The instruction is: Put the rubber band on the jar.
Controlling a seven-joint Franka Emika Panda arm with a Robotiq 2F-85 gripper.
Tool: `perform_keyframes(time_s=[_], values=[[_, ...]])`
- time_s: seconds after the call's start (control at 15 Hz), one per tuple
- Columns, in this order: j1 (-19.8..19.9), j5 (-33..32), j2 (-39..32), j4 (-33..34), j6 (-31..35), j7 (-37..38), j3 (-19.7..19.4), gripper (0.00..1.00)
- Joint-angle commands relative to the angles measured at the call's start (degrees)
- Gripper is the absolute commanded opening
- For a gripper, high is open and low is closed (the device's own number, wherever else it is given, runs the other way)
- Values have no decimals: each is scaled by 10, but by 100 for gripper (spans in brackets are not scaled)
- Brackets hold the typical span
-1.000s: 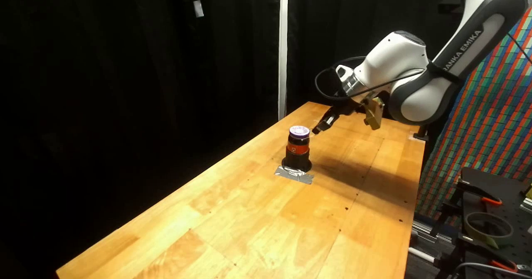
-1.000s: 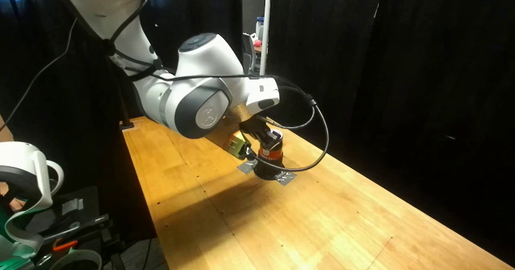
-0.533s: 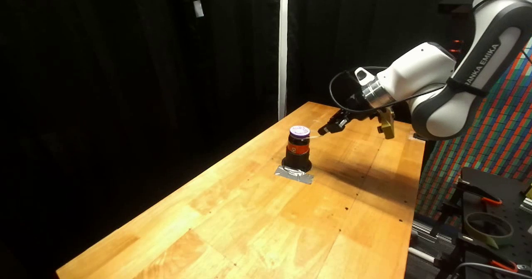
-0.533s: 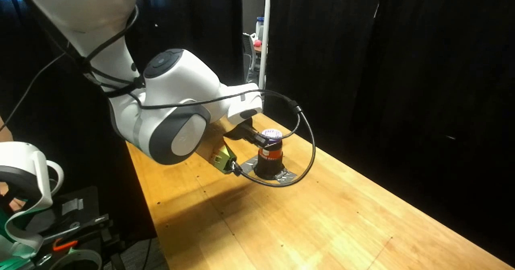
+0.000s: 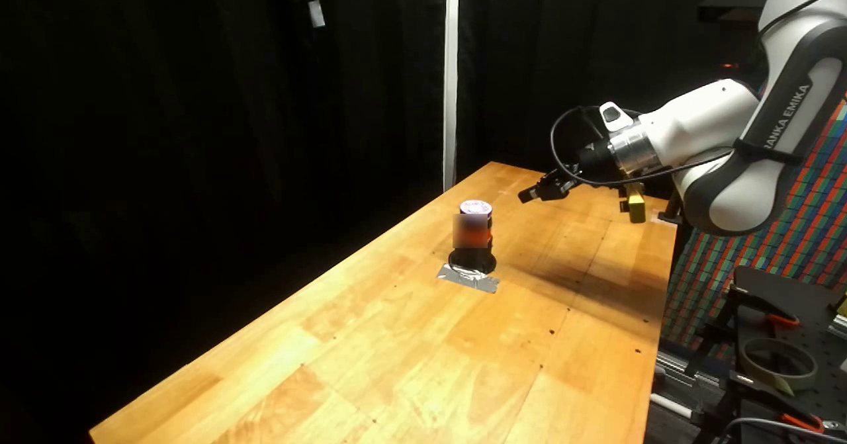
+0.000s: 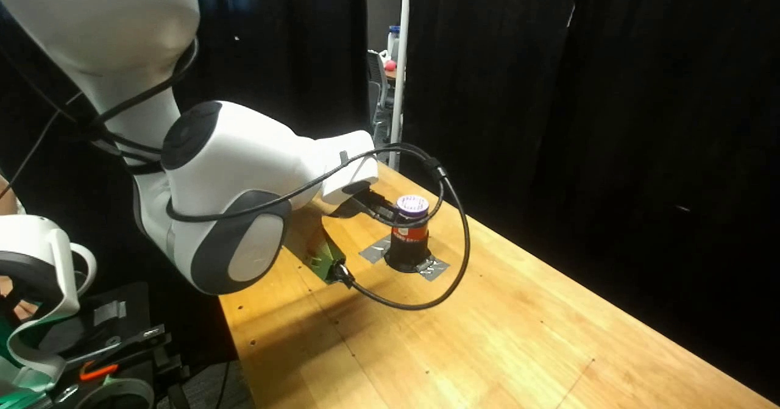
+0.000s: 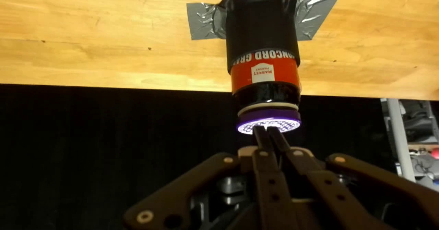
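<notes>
Gripper [image 7: 266,130] near the jar [image 7: 265,92], not touching it. Fingers [image 7: 263,141] drawn together, at most a sliver between the tips.

Jar straight ahead of the fingers, upright in both exterior views; the wrist view shows it lid-down, lettering inverted, the tips overlapping the printed top of the purple lid [image 7: 269,115]. An exterior view gives a clear gap between tips and lid. Tips at roughly lid height; exact level cannot be told.

Band [image 7: 268,105] pale, past the lid from the fingers, around the jar's neck directly under the lid's rim, apart from the fingers. Near side visible, far side hidden.

Farther from the fingers: orange-red label [image 7: 286,75], then a black holder [image 7: 262,27] around the jar's lower part, its wall cutting off some lettering. Grey tape [image 7: 319,7] on either side of the holder's foot, stuck to the wooden table [image 7: 103,51]. A blurred patch covers part of the jar in an exterior view.

Behind the fingers: white arm [image 5: 701,120], yellow-green box [image 6: 326,256] below the wrist. Black cable [image 6: 467,232] loops out beyond the fingers, a strand crossing in front of the jar. Dark cart [image 5: 787,282] well apart from the fingers, past the table's edge.
</notes>
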State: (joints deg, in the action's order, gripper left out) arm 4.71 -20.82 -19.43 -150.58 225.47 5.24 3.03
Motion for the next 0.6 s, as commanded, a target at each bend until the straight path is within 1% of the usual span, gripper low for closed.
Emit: perform_keyframes(time_s=[0.0, 0.13, 0.2, 0.27, 0.33, 0.4, 0.47, 0.53], values=[[18, -28, -16, -18, 97, 9, 8, 6], [17, -39, -24, -19, 119, 9, 5, 7], [14, -36, -23, -21, 116, 6, 4, 8], [9, -29, -11, -27, 91, 3, 2, 32], [10, -35, 7, -34, 46, 13, 1, 33], [9, -33, 32, -40, -16, 18, 0, 34], [6, -21, 50, -47, -70, 14, -2, 40], [8, -18, 62, -47, -117, 12, -1, 48]])
